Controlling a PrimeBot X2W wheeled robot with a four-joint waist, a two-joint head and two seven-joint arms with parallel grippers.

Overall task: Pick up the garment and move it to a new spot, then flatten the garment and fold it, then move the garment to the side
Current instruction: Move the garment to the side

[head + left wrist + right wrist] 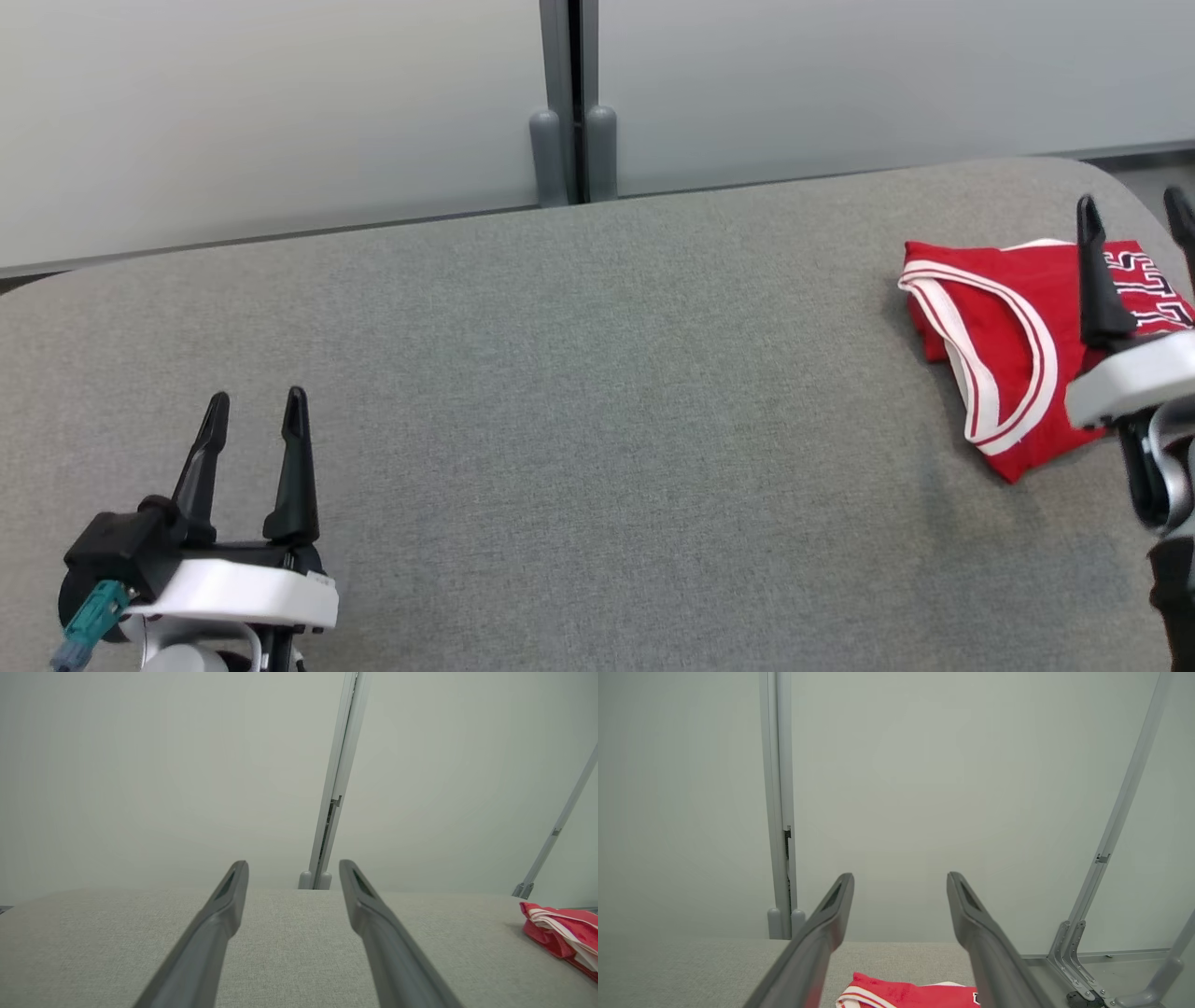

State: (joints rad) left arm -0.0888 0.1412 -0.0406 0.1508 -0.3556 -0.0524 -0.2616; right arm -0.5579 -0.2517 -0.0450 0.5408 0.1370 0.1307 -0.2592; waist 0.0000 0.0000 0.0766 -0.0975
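Note:
The garment (1008, 336) is a red jersey with white trim, folded into a small stack at the right end of the grey table (579, 392). It also appears as the garment (563, 933) at the far right and as the garment (901, 994) low between my right fingers. My right gripper (1134, 210) hovers open above the garment's right part, with nothing between its fingers. At the lower left my left gripper (257, 411) stands open and empty over bare table, far from the garment.
Frosted wall panels with a grey vertical post (571, 103) run along the table's far edge. The table's rounded right corner lies just beyond the garment. A metal frame leg (1083, 961) stands past that edge.

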